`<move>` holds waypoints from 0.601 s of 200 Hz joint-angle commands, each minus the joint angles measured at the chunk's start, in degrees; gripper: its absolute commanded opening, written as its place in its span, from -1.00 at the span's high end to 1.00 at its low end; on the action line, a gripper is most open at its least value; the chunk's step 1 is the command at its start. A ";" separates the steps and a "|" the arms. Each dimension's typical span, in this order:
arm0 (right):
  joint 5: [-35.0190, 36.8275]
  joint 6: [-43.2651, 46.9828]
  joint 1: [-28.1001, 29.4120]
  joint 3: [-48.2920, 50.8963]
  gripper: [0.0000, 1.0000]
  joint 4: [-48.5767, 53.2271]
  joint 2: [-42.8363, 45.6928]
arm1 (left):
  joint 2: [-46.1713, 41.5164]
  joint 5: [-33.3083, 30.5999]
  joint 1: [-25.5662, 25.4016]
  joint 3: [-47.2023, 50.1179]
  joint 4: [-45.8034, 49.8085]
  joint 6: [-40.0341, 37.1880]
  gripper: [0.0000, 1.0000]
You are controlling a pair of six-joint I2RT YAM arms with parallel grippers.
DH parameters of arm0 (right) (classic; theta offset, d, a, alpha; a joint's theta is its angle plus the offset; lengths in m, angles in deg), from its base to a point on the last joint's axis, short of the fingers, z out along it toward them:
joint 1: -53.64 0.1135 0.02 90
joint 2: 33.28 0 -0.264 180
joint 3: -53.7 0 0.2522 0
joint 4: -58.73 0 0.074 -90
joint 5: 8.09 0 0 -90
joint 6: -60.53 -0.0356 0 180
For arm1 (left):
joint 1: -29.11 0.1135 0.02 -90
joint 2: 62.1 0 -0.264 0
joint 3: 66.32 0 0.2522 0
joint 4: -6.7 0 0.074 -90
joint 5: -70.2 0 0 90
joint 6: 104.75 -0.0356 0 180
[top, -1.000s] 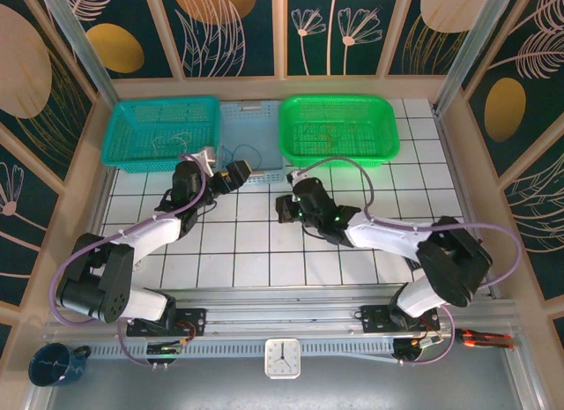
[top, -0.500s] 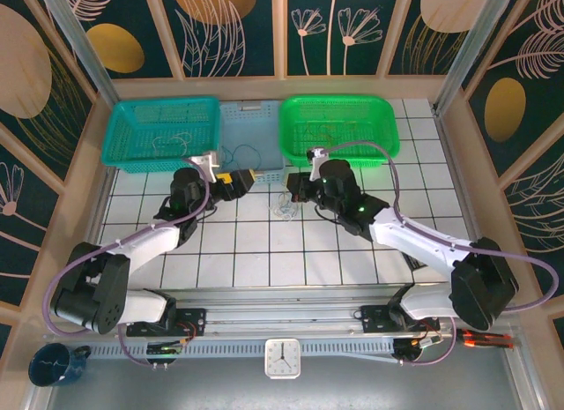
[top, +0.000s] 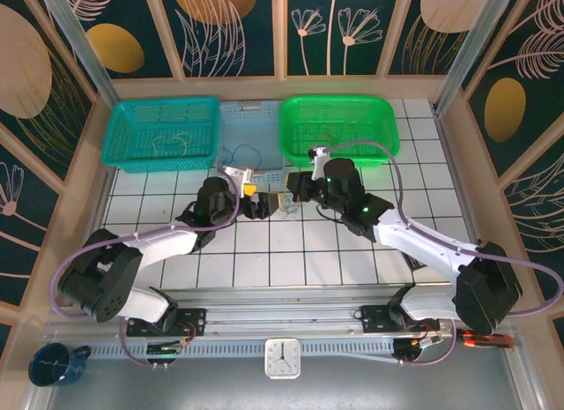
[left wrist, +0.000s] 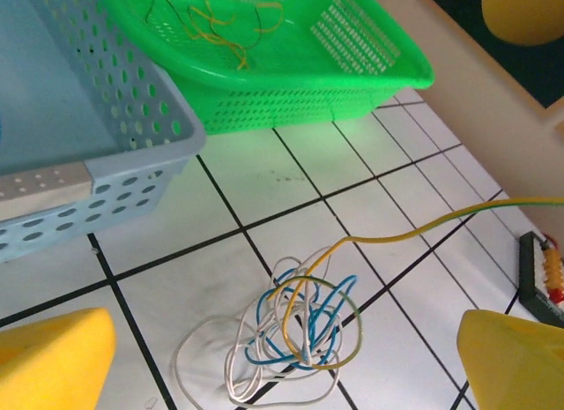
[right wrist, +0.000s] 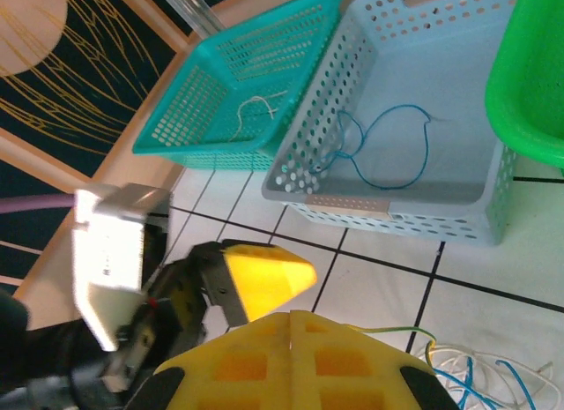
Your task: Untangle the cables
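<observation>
Baskets lined the white tiled table's (top: 264, 251) far edge.
The teal mesh basket (top: 159, 163) sat left, the pale-blue perforated basket (top: 256, 128) centre, the green mesh basket (top: 339, 158) right; the tangle of thin cables (top: 286, 205) lay before the centre basket's right corner.

Both arms have white link shells and black joint housings, the left arm (top: 163, 242) and right arm (top: 414, 238) each trailed by a purple cable (top: 366, 144); the jaws are yellow, the right pair moulded with square recesses
</observation>
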 commanded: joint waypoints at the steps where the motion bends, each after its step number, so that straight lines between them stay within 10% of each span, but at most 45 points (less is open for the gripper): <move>1: -1.64 -1.23 -0.29 -2.52 1.00 -0.48 2.63 | 2.03 -2.22 -0.70 -2.74 -2.51 -3.23 -0.98; 120: -5.38 -3.11 0.15 -5.11 1.00 -1.88 5.80 | 8.87 -5.78 -1.66 -8.18 -7.27 -3.27 -0.94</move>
